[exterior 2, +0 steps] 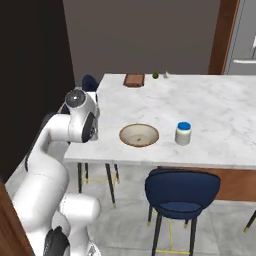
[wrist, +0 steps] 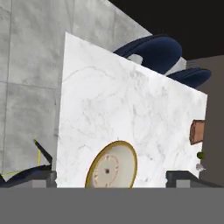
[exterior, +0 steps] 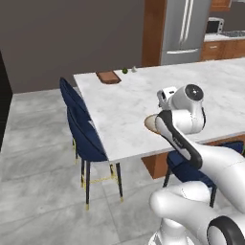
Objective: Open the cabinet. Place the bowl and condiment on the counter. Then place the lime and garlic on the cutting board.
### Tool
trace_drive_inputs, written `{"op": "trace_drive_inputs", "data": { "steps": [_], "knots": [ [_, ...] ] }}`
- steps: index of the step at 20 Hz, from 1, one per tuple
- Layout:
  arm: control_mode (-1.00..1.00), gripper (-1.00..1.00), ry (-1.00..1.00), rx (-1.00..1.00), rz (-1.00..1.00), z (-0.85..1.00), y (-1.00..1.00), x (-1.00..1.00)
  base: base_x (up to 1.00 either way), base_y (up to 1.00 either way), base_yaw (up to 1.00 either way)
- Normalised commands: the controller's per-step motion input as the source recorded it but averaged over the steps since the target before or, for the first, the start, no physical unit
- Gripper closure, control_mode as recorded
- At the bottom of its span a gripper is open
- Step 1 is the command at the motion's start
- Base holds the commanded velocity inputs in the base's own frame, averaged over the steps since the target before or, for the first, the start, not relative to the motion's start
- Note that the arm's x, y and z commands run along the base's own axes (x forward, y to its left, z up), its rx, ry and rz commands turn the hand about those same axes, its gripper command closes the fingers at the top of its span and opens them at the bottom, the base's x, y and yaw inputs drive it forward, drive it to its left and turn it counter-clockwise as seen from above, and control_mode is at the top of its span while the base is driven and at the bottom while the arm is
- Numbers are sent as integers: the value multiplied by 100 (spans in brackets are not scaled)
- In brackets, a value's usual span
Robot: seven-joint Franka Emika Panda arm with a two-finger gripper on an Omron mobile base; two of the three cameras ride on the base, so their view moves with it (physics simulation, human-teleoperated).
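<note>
A: Where's everything on the counter?

B: Big to small: bowl sits near the front edge, upright, empty. Condiment stands just beside it, apart, not touching. Board lies at the far edge near the corner. Lime and garlic sit on the marble just beside the board, not on it.

A: Gripper?

B: Gripper hovers well short of the bowl by the front edge, fingers spread wide, nothing between them.

A: So which step?

B: Looks like bowl and condiment are done; lime & garlic onto the board are left.

A: Next move?

B: Prob. a long reach across to the far edge, or the base drives closer. Lime is tiny and round, so it needs a centred pinch or it'll roll. Garlic is too small to judge here.
</note>
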Motion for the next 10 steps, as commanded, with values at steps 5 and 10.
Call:
{"op": "trace_drive_inputs", "data": {
  "steps": [5, 10],
  "knots": [
    [100, -100, 0, 0, 0, 0, 0, 0, -73, 100, 3],
    [100, -100, 0, 0, 0, 0, 0, 0, -5, 100, 0]
  ]
}}
